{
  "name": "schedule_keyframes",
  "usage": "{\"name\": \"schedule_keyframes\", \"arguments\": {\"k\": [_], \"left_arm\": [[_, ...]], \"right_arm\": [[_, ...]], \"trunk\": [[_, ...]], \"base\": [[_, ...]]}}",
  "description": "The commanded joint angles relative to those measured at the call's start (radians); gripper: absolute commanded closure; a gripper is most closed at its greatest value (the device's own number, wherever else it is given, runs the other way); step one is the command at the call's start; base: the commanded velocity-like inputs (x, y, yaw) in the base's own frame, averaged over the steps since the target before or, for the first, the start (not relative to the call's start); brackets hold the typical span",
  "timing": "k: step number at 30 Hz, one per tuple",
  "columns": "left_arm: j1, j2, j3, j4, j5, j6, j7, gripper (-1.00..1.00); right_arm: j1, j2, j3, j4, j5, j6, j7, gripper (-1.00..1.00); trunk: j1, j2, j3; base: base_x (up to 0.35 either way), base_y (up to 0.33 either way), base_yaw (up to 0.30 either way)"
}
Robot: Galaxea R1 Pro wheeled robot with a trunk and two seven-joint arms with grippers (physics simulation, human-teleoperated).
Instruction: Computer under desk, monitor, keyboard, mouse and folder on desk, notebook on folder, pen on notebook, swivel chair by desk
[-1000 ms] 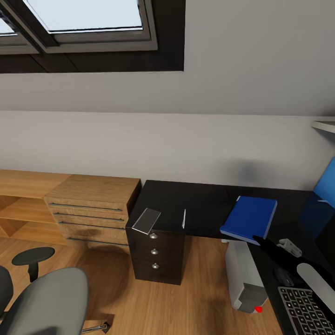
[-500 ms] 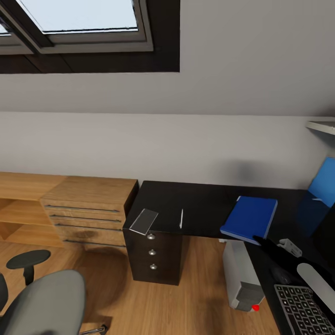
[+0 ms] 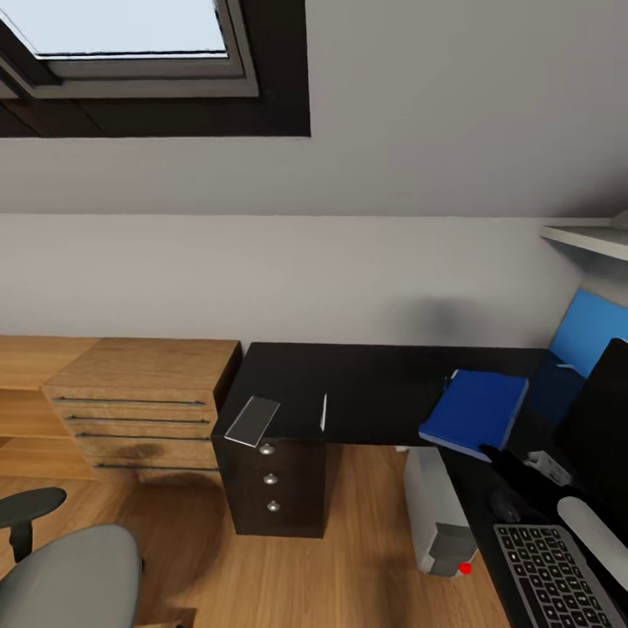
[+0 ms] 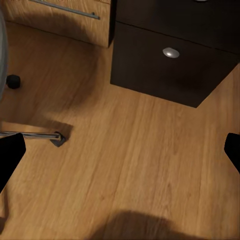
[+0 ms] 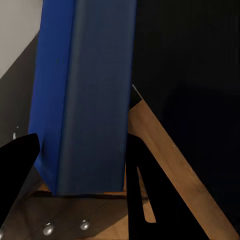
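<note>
— Blue folder [image 3: 475, 410], where is it?
— Held over the black desk [image 3: 366, 388], at its near edge, right of the notebook [image 3: 252, 421] and the pen [image 3: 324, 412]. From my head I see my right gripper [image 3: 523, 475] at its near corner.
— Holding it?
— Yes. My right wrist camera shows the folder [image 5: 85, 100] gripped between my fingers [image 5: 15, 165].
— And the left?
— My left gripper [image 4: 120, 155] hangs wide over wooden floor [image 4: 125, 150], near the dark drawers [image 4: 172, 60] and the swivel chair [image 4: 35, 135] base.
— Anything else?
— Keyboard [image 3: 549, 571] and mouse [image 3: 504, 504] near right; computer [image 3: 436, 515] under the desk.
</note>
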Motion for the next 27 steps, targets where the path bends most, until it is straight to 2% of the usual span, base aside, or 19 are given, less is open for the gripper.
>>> {"name": "schedule_keyframes", "arguments": {"k": [1, 4, 8, 27], "left_arm": [[-0.001, 0.000, -0.003, 0.001, 0.011, -0.003, -0.008, -1.00], [-0.001, 0.000, -0.003, 0.001, 0.011, -0.003, -0.008, -1.00], [-0.001, 0.000, -0.003, 0.001, 0.011, -0.003, -0.010, -1.00], [-0.001, -0.001, -0.003, 0.001, 0.011, -0.003, -0.013, -1.00]], "right_arm": [[-0.001, -0.001, 0.003, 0.011, -0.010, -0.024, -0.008, 1.00], [-0.001, -0.001, 0.006, 0.042, -0.009, -0.071, -0.009, 1.00], [-0.001, 0.003, 0.007, 0.058, -0.009, -0.092, -0.009, 1.00], [-0.001, 0.008, 0.003, 0.066, -0.010, -0.097, -0.006, 1.00]], "trunk": [[0.000, -0.002, -0.002], [0.000, -0.002, -0.002], [0.000, -0.002, -0.002], [0.000, -0.002, -0.002]], "base": [[0.033, 0.000, -0.006], [0.016, 0.000, -0.003], [0.005, 0.000, -0.001], [0.000, 0.000, 0.000]]}}
